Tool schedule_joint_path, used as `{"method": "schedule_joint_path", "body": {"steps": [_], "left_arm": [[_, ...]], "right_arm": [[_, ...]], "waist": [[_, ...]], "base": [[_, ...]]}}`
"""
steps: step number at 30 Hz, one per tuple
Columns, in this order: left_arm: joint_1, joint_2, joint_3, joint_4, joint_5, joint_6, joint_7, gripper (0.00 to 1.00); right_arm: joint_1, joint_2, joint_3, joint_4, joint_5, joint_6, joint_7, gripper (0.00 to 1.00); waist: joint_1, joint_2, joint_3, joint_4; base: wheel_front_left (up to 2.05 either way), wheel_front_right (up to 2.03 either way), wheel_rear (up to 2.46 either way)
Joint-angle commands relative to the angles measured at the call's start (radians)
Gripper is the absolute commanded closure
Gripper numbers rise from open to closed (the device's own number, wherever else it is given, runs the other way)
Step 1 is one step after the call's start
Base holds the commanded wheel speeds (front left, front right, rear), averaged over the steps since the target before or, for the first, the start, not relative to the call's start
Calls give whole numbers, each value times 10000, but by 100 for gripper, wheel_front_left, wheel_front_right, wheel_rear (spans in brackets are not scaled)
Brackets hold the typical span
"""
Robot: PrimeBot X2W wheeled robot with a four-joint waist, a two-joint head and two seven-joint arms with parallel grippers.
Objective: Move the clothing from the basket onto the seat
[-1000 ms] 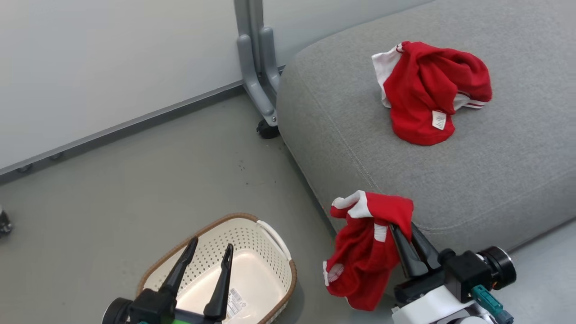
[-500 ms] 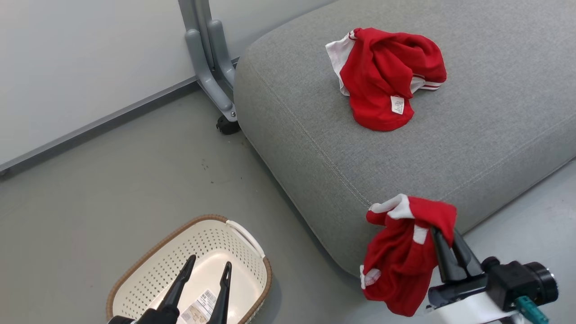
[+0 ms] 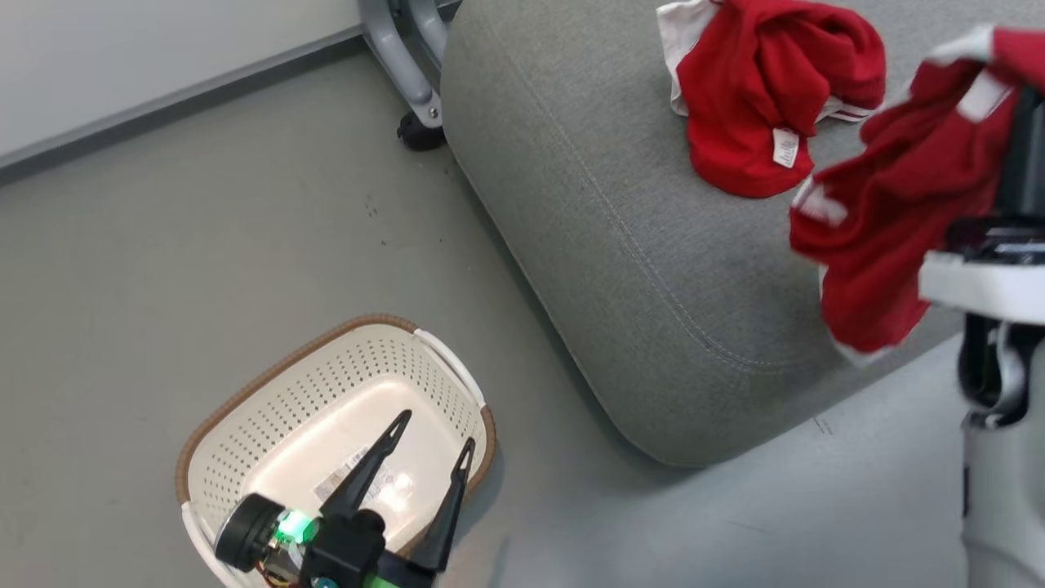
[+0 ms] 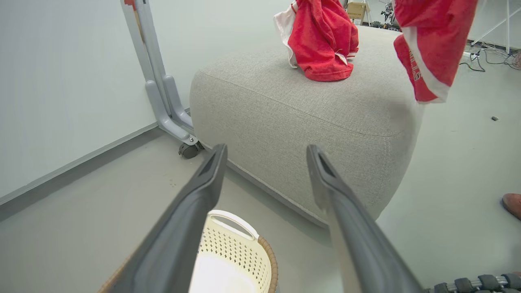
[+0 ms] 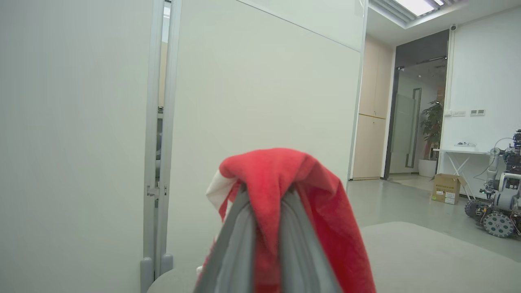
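Observation:
One red garment with a white label [image 3: 759, 90] lies bunched on the grey seat [image 3: 620, 245]. The second red garment [image 3: 890, 204] hangs in the air over the seat's near right edge, draped over my right gripper [image 5: 264, 193], which is shut on it. The left wrist view shows it dangling, [image 4: 431, 44], beside the lying garment [image 4: 321, 40]. The cream basket [image 3: 245, 408] stands on the floor at lower left with only a sticker on its floor. My left gripper [image 3: 437, 429] hovers open above the basket's right end, holding nothing.
A grey metal stand leg with a black caster [image 3: 412, 90] stands at the seat's far left corner, along the white wall. A person's shoe [image 4: 512, 203] rests on the floor right of the seat. Another wheeled robot [image 5: 498, 207] and a cardboard box [image 5: 445, 188] stand far off.
My right gripper has lifted the hanging garment from beside the seat's front edge to high over the seat. The camera has shifted. The left gripper stays open over the basket.

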Motion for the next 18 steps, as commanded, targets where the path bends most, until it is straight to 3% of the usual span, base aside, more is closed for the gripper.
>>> {"method": "schedule_joint_path", "body": {"steps": [1, 6, 12, 18], "left_arm": [[-453, 183, -149, -34, 140, -49, -8, 0], [-1338, 598, -681, -737, 65, -67, -6, 0], [-2252, 1195, -1237, -1296, 22, -74, -6, 0], [-2897, 1342, -1477, -1337, -124, -76, -6, 0]], "right_arm": [[-730, -322, -337, 133, 86, -12, -30, 100], [-3213, -1408, -1111, 787, 401, -9, -28, 100], [-5604, -2779, -1587, 2653, 359, -7, -18, 100], [-6485, -2990, -1581, 5752, -11, -10, -18, 100]], "waist": [[0, 0, 1317, 821], [0, 0, 2895, 1286], [0, 0, 4383, 1711], [0, 0, 4970, 2088]], "base": [[0, 0, 0], [0, 0, 0], [0, 0, 0], [0, 0, 0]]}}
